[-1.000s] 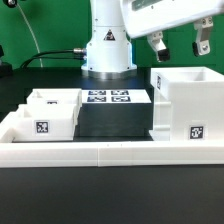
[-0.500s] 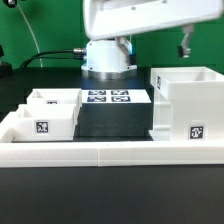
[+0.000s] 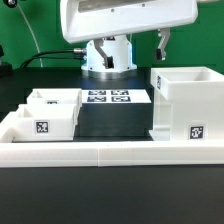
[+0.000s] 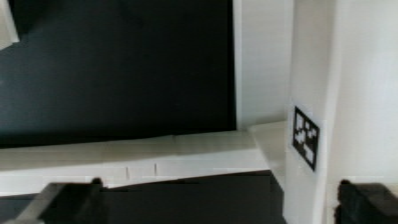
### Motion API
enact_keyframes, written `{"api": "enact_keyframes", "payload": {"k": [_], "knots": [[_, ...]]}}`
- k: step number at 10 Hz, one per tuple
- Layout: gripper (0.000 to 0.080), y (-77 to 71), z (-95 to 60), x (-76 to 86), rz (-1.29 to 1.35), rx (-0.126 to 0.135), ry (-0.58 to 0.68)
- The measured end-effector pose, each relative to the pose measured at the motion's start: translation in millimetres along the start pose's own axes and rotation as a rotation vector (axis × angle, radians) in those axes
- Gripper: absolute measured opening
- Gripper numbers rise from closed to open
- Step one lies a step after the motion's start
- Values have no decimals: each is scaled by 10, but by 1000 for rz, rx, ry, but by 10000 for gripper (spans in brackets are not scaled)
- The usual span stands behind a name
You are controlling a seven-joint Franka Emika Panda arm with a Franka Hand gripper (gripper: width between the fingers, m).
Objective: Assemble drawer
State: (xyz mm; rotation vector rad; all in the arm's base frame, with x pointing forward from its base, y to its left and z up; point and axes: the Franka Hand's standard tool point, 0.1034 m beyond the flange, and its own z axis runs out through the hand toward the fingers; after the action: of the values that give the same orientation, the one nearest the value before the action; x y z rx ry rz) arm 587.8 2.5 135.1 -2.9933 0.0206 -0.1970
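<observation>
The tall square hollow box (image 3: 186,98) of the drawer stands on the exterior view's right, with a square tag (image 3: 196,133) on its front. Two small white trays (image 3: 44,115) sit one behind the other on the left; the front one carries a tag. My gripper (image 3: 163,43) hangs high behind the box, mostly hidden by the arm's big white link; both dark fingers show below it. In the wrist view the gripper (image 4: 214,205) is open and empty, its dark fingertips (image 4: 64,200) far apart, above the black table beside the box's tagged wall (image 4: 306,135).
The marker board (image 3: 107,97) lies flat behind the black table middle. A low white wall (image 3: 100,150) borders the front and shows in the wrist view (image 4: 143,160). The robot base (image 3: 107,55) stands at the back, with a black cable to its left.
The arm has swung: the big white link now fills the top of the exterior view, and the visible fingers have moved toward that view's left. The parts have not moved.
</observation>
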Motion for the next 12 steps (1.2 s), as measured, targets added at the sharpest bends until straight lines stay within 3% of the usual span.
{"api": "enact_keyframes", "payload": {"k": [1,4,6,7,12], "knots": [[649,112,25,-70,0,-13,-23],[649,653,139,-311,37,-57,-63],[649,970,315,-414,44,-85,-68],[649,1030,383,-433,40,-94,-67],[649,1015,373,-418,37,-94,-64]]}}
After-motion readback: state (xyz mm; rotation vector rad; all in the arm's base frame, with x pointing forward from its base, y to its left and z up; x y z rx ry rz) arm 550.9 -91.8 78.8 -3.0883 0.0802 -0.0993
